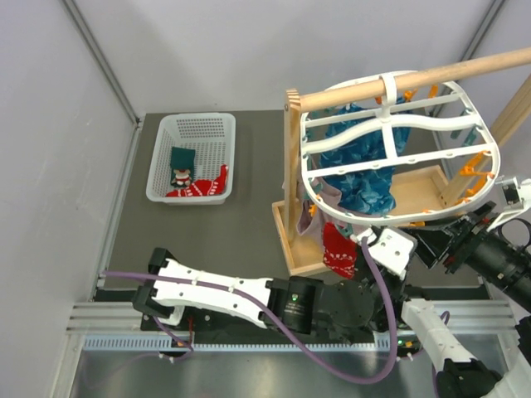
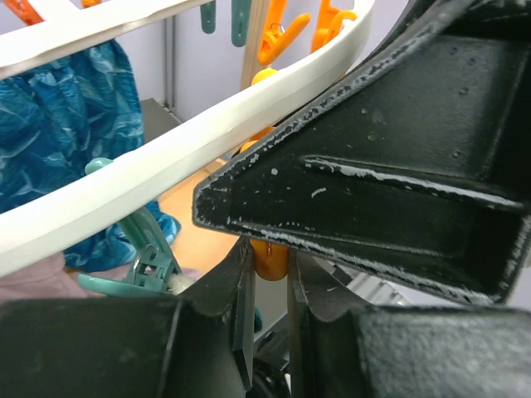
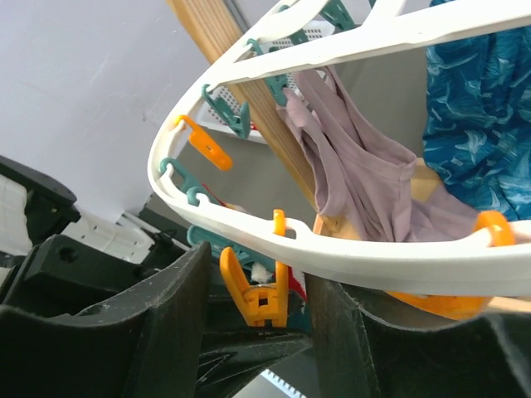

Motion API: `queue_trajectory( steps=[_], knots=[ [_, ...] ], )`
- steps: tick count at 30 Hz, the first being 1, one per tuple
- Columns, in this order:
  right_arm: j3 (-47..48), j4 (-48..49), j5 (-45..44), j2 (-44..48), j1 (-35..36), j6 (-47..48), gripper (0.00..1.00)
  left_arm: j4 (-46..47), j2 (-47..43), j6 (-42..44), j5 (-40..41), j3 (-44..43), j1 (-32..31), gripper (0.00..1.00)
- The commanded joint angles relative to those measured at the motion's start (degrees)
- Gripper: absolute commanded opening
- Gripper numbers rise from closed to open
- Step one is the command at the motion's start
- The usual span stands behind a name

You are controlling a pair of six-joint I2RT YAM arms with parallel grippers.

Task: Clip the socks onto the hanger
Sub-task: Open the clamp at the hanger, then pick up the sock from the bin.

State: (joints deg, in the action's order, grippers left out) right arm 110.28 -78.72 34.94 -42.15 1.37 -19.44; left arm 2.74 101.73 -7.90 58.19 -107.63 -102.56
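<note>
The white oval hanger (image 1: 489, 141) hangs from a wooden rod. A red sock (image 1: 338, 249) hangs at its near rim. My left gripper (image 1: 373, 240) reaches up under that rim (image 2: 166, 174). In the left wrist view its jaws (image 2: 270, 249) stand almost shut, with the lower end of an orange clip (image 2: 270, 259) between the tips. My right gripper (image 3: 259, 274) is open, a finger on each side of the same orange clip (image 3: 267, 300). Red sock fabric (image 3: 296, 286) shows just behind the clip. A green sock (image 1: 181, 162) and a red sock (image 1: 199, 186) lie in the basket.
The white perforated basket (image 1: 166, 133) sits at the far left. A wooden rod-and-tray stand (image 1: 292, 191) carries the hanger. A teal-blue patterned cloth (image 1: 365, 166) and a mauve-grey cloth (image 3: 357, 166) hang from it. Teal clips (image 2: 145, 257) line the rim.
</note>
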Motion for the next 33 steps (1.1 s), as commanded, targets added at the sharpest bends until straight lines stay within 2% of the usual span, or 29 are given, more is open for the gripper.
queue_trajectory(
  steps=[1,3,6,7,9,10,11,13,15,17,21,24,26,29,31,32,33],
  knots=[
    [-0.2,-5.9,-3.1,-1.4,-0.2,1.5,0.47,-1.9,1.0,4.3,1.9,-2.1,-1.5,0.0],
    [-0.3,-5.9,-3.6,-1.4,-0.2,1.6,0.43,-1.8,1.2,4.6,2.1,-2.1,-1.6,0.0],
    [-0.7,-5.9,-3.9,-1.5,-0.2,2.0,0.29,-2.0,1.0,4.1,1.1,-1.8,-1.6,0.0],
    [-0.9,-5.9,-4.0,-1.5,-0.3,2.1,0.16,-2.0,0.7,3.9,0.1,-1.5,-1.6,0.19],
    [-1.2,-5.7,-4.3,-1.5,-0.3,2.4,0.0,0.0,-1.4,2.6,-0.8,1.6,-1.6,0.44],
    [-1.3,-5.6,-4.2,-1.4,-0.2,2.3,0.0,1.0,-2.5,2.2,-2.4,3.4,-1.6,0.63],
    [-1.5,-5.7,-4.3,-1.4,-0.2,2.3,0.0,2.0,-5.4,1.4,-3.9,7.2,-1.6,0.67],
    [-2.1,-5.7,-4.3,-1.1,-0.2,2.6,0.0,4.7,-9.0,0.1,-7.4,11.4,-1.6,0.71],
    [-2.6,-5.5,-4.3,-0.7,-0.2,2.7,0.0,6.4,-15.1,-2.9,-14.8,17.7,-1.1,0.74],
    [-2.9,-5.5,-4.0,-0.6,-0.2,2.7,0.0,7.6,-22.3,-6.5,-23.0,24.3,0.3,0.73],
    [-3.9,-5.1,-3.9,-0.2,-0.2,3.0,0.0,6.9,-34.3,-9.6,-24.9,34.2,0.5,0.69],
    [-4.4,-4.8,-3.3,0.1,-0.3,3.1,0.0,-2.5,-40.7,-12.2,-19.1,37.8,0.5,0.69],
    [-4.4,-4.9,-3.2,0.4,-0.3,3.3,0.0,-14.4,-42.8,-14.1,-15.8,37.8,0.5,0.68],
    [-4.8,-5.2,-3.6,1.0,-0.1,3.7,0.0,-27.9,-43.3,-18.2,-6.6,37.2,0.5,0.68],
    [-5.7,-5.2,-3.6,1.2,0.0,3.7,0.0,-33.6,-43.0,-20.6,3.1,37.7,0.7,0.69],
    [-5.8,-5.2,-3.6,1.5,0.2,3.9,0.0,-36.6,-42.8,-25.6,6.9,37.6,1.0,0.69],
    [-6.0,-5.3,-3.5,1.4,0.2,3.8,0.0,-44.6,-42.4,-29.2,9.8,37.3,1.7,0.7]
  ],
)
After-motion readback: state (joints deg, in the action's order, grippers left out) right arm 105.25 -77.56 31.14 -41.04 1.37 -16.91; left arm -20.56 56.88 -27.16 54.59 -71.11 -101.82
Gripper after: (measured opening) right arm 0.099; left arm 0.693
